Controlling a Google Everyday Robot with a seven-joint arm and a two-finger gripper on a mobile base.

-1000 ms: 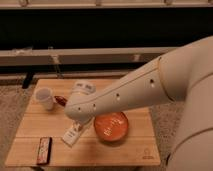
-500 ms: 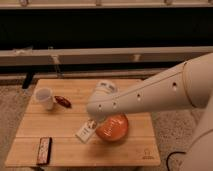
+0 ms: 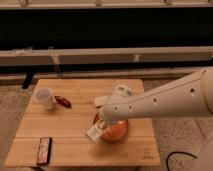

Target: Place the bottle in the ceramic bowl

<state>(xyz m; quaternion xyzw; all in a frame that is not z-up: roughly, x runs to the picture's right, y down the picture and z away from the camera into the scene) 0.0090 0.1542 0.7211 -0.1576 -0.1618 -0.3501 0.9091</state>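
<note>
The small white bottle (image 3: 95,132) with its pale printed label hangs tilted at the end of my gripper (image 3: 103,125), which is shut on it. It sits just over the left rim of the glossy orange ceramic bowl (image 3: 117,132), which stands on the wooden table near the front centre. My white arm reaches in from the right and hides the bowl's back part.
A white cup (image 3: 44,97) stands at the table's left, with a small red-brown object (image 3: 62,101) beside it. A dark remote-like thing (image 3: 44,150) lies at the front left. A flat white block (image 3: 100,101) lies behind the bowl. The wooden table (image 3: 75,120) has a low ledge behind it.
My gripper has carried the bottle rightward, from left of the bowl to its left rim. The arm has swung lower across the table.
</note>
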